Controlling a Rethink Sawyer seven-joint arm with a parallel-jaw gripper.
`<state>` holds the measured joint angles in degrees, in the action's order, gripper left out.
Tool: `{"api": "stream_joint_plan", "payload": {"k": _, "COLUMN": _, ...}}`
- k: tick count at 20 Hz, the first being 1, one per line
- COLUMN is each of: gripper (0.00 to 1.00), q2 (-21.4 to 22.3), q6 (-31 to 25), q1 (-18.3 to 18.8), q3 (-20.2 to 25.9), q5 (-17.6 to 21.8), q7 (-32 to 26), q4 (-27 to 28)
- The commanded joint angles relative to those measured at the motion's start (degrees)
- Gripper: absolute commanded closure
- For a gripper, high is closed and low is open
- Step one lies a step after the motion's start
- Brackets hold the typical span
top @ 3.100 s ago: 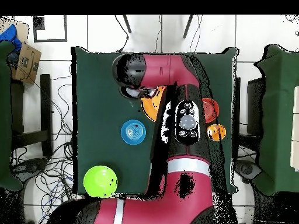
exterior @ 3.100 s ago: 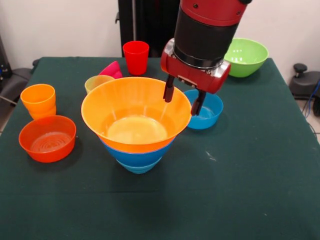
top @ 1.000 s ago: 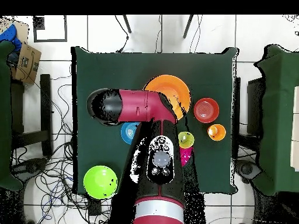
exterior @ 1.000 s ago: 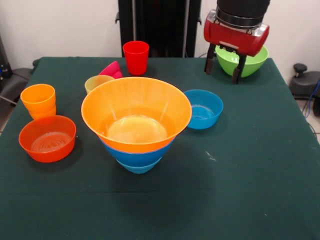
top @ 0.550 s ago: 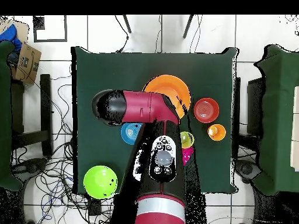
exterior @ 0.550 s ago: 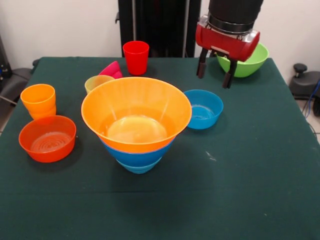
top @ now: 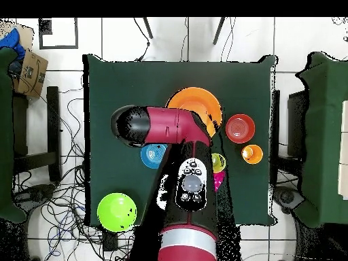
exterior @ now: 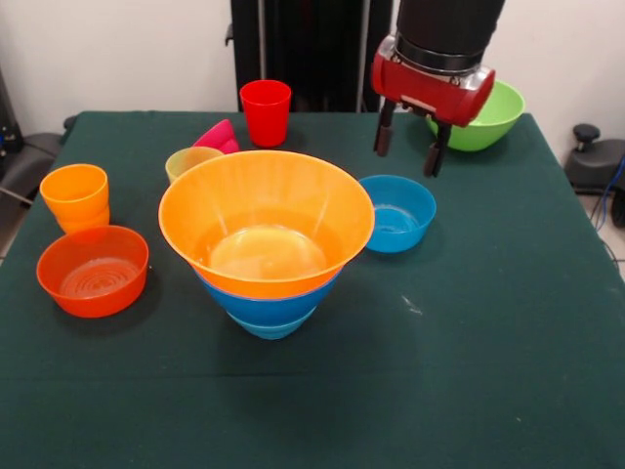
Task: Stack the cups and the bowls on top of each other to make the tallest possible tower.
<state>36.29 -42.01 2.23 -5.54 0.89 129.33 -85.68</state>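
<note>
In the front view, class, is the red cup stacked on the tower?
No. The red cup stands alone on the table behind the tower.

Front view: arm [exterior: 444, 24] cut off by top edge; tool [exterior: 411, 142] covers part of lime green bowl [exterior: 490, 110]; magenta bowl [exterior: 219, 135] half hidden behind yellow cup [exterior: 190, 159]; overhead: arm hides red cup, small part of small blue bowl [top: 152, 155] beside tower [top: 197, 109].
</note>
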Motion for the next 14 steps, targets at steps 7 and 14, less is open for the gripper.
{"api": "stream_joint_plan", "payload": {"k": 7, "gripper": 0.00, "q2": -2.1, "q6": 1.0, "q1": 0.5, "q3": 2.8, "q5": -1.5, "q7": 6.0, "q4": -1.6}}
{"api": "stream_joint_plan", "payload": {"k": 14, "gripper": 0.00, "q2": 1.9, "q6": 0.8, "q1": 3.6, "q3": 4.5, "q5": -1.4, "q7": 1.1, "q4": -6.8}}
